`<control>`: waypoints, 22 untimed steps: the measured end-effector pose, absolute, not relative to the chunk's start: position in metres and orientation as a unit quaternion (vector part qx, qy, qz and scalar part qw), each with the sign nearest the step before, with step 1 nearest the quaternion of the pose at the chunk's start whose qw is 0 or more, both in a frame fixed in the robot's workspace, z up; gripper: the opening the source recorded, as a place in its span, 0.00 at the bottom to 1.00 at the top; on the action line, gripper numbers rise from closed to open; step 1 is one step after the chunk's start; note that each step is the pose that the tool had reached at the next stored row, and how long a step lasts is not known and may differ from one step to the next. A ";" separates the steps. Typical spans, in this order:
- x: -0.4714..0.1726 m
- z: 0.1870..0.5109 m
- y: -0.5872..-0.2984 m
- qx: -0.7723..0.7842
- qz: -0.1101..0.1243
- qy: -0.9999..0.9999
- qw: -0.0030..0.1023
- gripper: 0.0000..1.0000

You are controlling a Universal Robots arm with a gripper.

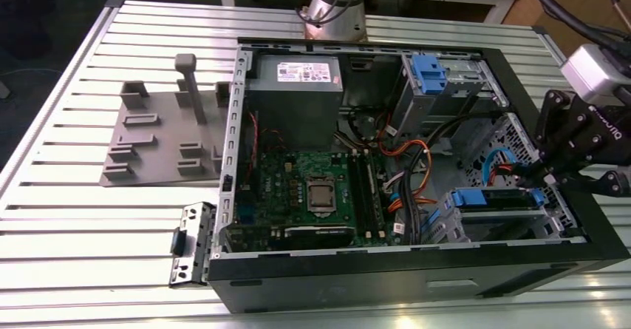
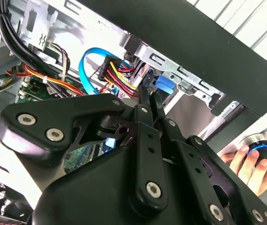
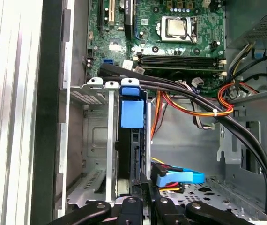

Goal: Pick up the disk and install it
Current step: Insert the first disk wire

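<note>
The disk (image 1: 498, 202) lies in the lower drive cage (image 1: 463, 222) at the exterior view's right of the open computer case, blue carrier ends showing at both sides. In the first wrist view the disk (image 3: 131, 115) stands edge-on between the cage's grey walls, its blue tab towards the motherboard. My gripper (image 1: 533, 172) hangs over the case's right wall, just above the disk's outer end. The fingers (image 2: 145, 101) are drawn together with nothing visible between them. In the first wrist view my gripper (image 3: 141, 186) sits at the disk's near end; I cannot tell whether they touch.
A grey power supply (image 1: 294, 85) and an upper blue-fronted cage (image 1: 439, 74) fill the case's back. Orange, black and blue cables (image 3: 189, 110) cross beside the disk. A hand (image 2: 243, 161) rests on a blue-ringed knob outside the case. A grey fixture (image 1: 158, 133) and a bracket (image 1: 192, 244) lie on the slatted table.
</note>
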State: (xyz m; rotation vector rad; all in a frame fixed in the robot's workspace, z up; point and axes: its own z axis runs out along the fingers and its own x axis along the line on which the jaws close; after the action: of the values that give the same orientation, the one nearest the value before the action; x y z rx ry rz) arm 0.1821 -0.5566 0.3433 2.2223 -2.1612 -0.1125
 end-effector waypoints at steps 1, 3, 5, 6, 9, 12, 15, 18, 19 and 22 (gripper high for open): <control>0.182 0.343 -0.557 0.716 -0.036 -0.697 0.020 0.16; 0.181 0.342 -0.558 0.716 -0.036 -0.697 0.020 0.16; 0.181 0.341 -0.558 0.716 -0.036 -0.697 0.020 0.16; 0.180 0.341 -0.559 0.716 -0.036 -0.697 0.020 0.16; 0.179 0.340 -0.560 0.716 -0.036 -0.697 0.020 0.16; 0.179 0.339 -0.561 0.716 -0.036 -0.697 0.020 0.16; 0.178 0.338 -0.561 0.716 -0.036 -0.697 0.020 0.16; 0.177 0.336 -0.562 0.716 -0.036 -0.697 0.020 0.16; 0.177 0.336 -0.562 0.716 -0.036 -0.697 0.020 0.16; 0.176 0.335 -0.562 0.716 -0.036 -0.697 0.020 0.16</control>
State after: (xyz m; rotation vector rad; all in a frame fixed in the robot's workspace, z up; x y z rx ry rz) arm 0.1759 -0.5622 0.3348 2.2221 -2.1610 -0.1120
